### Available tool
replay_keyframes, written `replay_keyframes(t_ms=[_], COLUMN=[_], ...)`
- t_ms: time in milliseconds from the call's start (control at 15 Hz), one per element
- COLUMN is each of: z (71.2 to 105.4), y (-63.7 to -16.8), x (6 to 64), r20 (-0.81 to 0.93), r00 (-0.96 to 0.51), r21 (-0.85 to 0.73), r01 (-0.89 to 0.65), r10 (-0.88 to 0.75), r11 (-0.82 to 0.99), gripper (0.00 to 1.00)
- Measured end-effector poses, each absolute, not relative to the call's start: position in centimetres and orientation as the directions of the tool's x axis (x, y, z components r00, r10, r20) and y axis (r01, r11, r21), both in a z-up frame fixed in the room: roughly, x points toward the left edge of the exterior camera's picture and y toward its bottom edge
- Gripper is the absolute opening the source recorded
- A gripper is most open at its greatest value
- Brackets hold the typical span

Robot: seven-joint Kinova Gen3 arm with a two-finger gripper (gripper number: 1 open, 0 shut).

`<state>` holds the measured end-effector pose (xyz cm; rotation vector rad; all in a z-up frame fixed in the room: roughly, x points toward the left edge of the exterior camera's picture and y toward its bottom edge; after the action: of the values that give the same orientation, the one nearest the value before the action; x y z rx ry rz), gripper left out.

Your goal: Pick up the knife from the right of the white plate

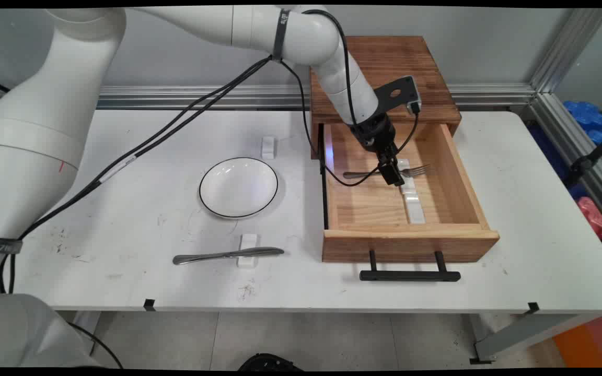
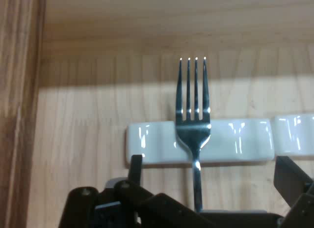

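**Gripper over fork in open drawer**

Jaws stand parted: in the hand view the two black fingertips (image 2: pixel 135 164) rise well apart at either side of the fork's handle, neither touching it. The gripper (image 1: pixel 394 175) hangs inside the open wooden drawer (image 1: pixel 439 156), low over the fork's handle.

All positions below are taken from the drawer, working left to right.

Well to the drawer's left, near the table's front edge, a table knife (image 1: pixel 228 255) lies flat across a small white rest (image 1: pixel 247 243). Behind it, nearer the drawer's left wall, sits a white bowl with a dark rim (image 1: pixel 238 187), upright on the white table (image 1: pixel 531 219). Just beyond the bowl, near the drawer's back left corner, lies a second small white rest (image 1: pixel 268 147), with nothing on it.

Inside the drawer, a metal fork (image 1: pixel 379 172) lies crosswise on the wooden floor, handle toward the left wall and tines toward the right wall. Its neck rests on a white ceramic rest (image 2: pixel 235 139). Further white rests (image 1: pixel 414 206) lie in line with that one, running toward the drawer's front panel.

At the drawer's front, a black bar handle (image 1: pixel 409 275) projects toward the table's near edge. Behind the drawer, its wooden cabinet (image 1: pixel 384 68) stands against the wall.
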<state>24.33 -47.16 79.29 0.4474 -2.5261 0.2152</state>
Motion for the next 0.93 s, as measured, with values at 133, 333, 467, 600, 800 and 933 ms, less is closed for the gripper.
replay_keyframes(t_ms=[133, 333, 467, 600, 800, 933], z=[79.7, 80.6, 81.5, 82.4, 83.8, 84.9], y=[-46.9, -46.3, -45.8, -45.2, -44.1, -43.2], x=[24.2, 23.9, 23.8, 23.8, 24.3, 25.2], r20=[0.56, 0.572, 0.582, 0.594, 0.609, 0.615], r00=[-0.78, -0.765, -0.753, -0.739, -0.726, -0.726], r21=[-0.049, -0.035, -0.025, -0.021, -0.024, -0.041], r01=[-0.366, -0.381, -0.395, -0.409, -0.419, -0.417], r10=[-0.278, -0.294, -0.308, -0.318, -0.319, -0.306], r11=[0.929, 0.924, 0.918, 0.912, 0.908, 0.908], gripper=[1.0, 1.0, 1.0, 1.0, 1.0, 1.0])
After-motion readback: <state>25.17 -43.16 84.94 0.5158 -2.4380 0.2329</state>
